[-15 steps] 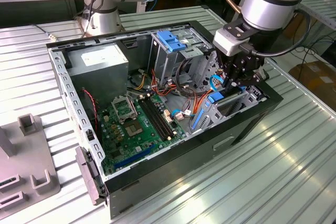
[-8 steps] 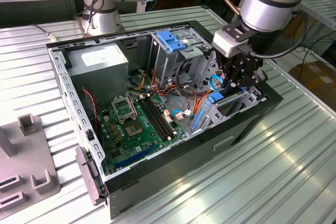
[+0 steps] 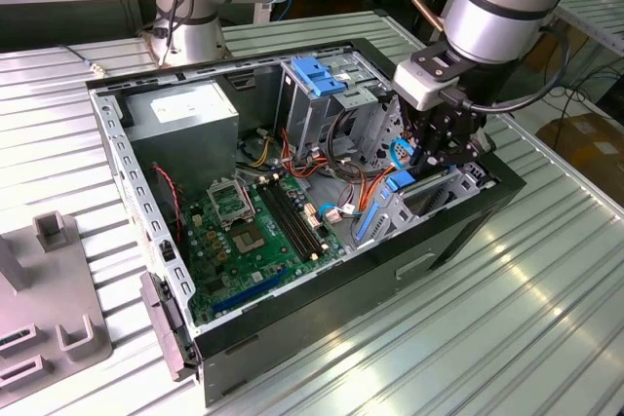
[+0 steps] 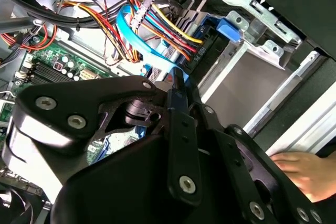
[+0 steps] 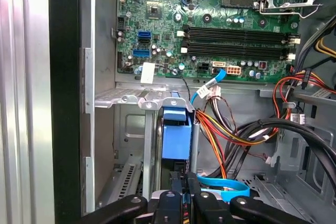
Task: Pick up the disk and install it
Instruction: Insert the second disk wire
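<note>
The disk [image 5: 176, 137] stands on edge in the drive bay at the front corner of the open computer case [image 3: 468, 216]; its bright blue rail faces the camera in the first wrist view. In the exterior view that blue rail [image 3: 398, 182] shows just under my gripper [image 3: 436, 158]. The gripper [image 5: 185, 184] sits right at the disk's near end, its two dark fingers drawn close together with only a thin slit between them. Whether they pinch part of the disk is hidden. In the second wrist view the gripper [image 4: 177, 82] points down into the bay.
Orange, yellow and black cables [image 5: 231, 124] and a flat blue cable [image 5: 226, 184] crowd the bay's side. The green motherboard [image 3: 258, 226], the grey power-supply box [image 3: 185, 114] and a metal cage with a blue latch [image 3: 317, 75] fill the case. A person's hand [image 4: 299, 169] rests beside the case.
</note>
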Motion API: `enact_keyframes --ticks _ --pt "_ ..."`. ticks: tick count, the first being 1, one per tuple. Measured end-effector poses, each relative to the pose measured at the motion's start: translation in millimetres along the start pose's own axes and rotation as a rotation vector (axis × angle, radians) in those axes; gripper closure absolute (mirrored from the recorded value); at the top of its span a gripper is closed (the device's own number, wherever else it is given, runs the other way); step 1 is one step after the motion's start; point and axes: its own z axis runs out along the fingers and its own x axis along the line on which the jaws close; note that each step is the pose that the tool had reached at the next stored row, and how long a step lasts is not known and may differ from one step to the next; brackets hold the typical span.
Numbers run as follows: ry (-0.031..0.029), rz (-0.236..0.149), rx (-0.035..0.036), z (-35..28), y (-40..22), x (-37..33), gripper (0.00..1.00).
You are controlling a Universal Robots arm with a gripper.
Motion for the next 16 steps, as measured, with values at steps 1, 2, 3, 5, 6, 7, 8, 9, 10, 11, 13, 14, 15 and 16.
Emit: enact_keyframes --ticks 1,2,3,5,6,7,8,9,10,11,13,14,15,16 --pt "0.0000 0.000 0.0000 -0.8 -0.1 0.0 0.83" --pt "0.0007 0.000 -0.0001 -2.5 -0.4 0.0 0.76" --pt "0.0004 0.000 0.0000 -6.0 -0.8 0.1 0.76" --pt "0.0007 0.000 -0.0001 -11.9 -1.6 0.1 0.76" --pt "0.0006 0.000 0.0000 -15.1 -2.0 0.1 0.76" --pt "0.0006 0.000 -0.0001 -16.5 -2.2 0.2 0.76" --pt "0.0005 0.000 0.0000 -16.9 -2.3 0.2 0.76" --pt "0.0004 0.000 0.0000 -16.9 -2.3 0.1 0.76" --pt "0.0003 0.000 0.0000 -17.0 -2.3 0.1 0.78" --pt "0.0007 0.000 -0.0001 -17.3 -2.3 0.1 0.85" --pt "0.0006 0.000 -0.0001 -17.4 -2.4 0.1 0.90" --pt "0.0006 0.000 -0.0001 -17.4 -2.3 0.1 0.90" --pt "0.0006 0.000 -0.0001 -17.5 -2.4 0.1 0.90" --pt "0.0007 0.000 -0.0001 -17.6 -2.4 0.1 0.90"
